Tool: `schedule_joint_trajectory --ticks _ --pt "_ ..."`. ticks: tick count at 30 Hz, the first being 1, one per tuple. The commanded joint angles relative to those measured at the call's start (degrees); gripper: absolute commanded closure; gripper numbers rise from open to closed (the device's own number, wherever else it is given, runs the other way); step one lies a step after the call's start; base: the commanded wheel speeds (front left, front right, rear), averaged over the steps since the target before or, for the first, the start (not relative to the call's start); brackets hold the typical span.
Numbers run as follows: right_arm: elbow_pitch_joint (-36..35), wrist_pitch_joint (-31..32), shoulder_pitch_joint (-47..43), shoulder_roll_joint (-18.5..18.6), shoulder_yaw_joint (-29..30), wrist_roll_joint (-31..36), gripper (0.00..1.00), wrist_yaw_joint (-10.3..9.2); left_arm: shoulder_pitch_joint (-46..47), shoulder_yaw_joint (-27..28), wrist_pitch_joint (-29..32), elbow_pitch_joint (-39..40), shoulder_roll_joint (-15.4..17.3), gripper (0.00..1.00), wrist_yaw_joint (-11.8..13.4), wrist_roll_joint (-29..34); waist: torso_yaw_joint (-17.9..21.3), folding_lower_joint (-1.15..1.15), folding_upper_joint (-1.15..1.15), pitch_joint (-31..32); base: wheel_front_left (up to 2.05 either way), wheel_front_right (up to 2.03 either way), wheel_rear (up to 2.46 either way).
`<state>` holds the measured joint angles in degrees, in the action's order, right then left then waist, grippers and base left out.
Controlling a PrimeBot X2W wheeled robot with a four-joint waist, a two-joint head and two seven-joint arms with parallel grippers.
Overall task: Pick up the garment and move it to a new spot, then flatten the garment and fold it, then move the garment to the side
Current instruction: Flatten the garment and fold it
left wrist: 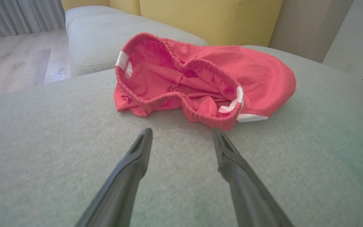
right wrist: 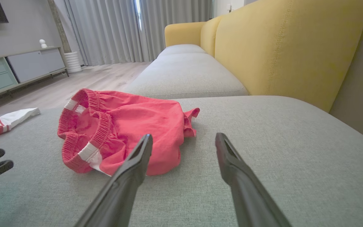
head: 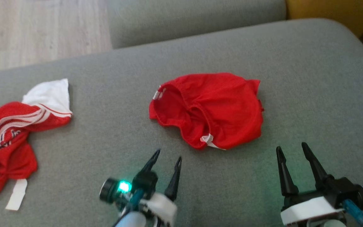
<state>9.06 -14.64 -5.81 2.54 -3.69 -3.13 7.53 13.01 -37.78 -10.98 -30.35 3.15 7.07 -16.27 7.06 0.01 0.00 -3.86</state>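
Note:
The garment is a pair of red shorts with an elastic waistband and small white side tabs, lying crumpled in the middle of the grey sofa cushion. In the left wrist view the garment shows its gaping waistband just beyond my left gripper, which is open and empty. In the head view my left gripper hovers just short of the shorts' near-left edge. My right gripper stands open and empty near their lower right corner. The right wrist view has the garment left of my right gripper.
A second red garment with white stripes lies crumpled at the cushion's left edge. Wooden floor lies beyond the cushion's far left. A yellow backrest rises on the right, and another grey seat cushion continues past the shorts.

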Motion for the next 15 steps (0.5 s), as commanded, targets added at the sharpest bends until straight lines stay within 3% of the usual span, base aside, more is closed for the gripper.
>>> schedule_joint_trajectory --ticks 1,8,15 --pt "-1.95 -0.36 2.87 0.33 -1.72 -0.36 0.00 -0.04 4.18 0.53 0.23 0.99 -0.27 0.00 0.37 -0.80 1.36 -0.01 0.00 -1.82 0.00 0.00 0.00" --pt "-1.60 -0.36 4.35 0.33 -2.34 -0.23 0.00 -0.04 13.83 -7.82 7.06 -3.17 -0.27 0.00 -0.48 -3.79 3.10 -0.01 0.00 -4.12 0.00 0.00 0.00" --pt "-1.31 -0.36 5.37 0.33 -2.79 -0.76 0.00 -0.04 18.04 -12.36 11.11 -3.85 -0.27 0.00 0.30 -7.29 4.51 -0.01 0.00 -5.07 0.00 0.00 0.00"
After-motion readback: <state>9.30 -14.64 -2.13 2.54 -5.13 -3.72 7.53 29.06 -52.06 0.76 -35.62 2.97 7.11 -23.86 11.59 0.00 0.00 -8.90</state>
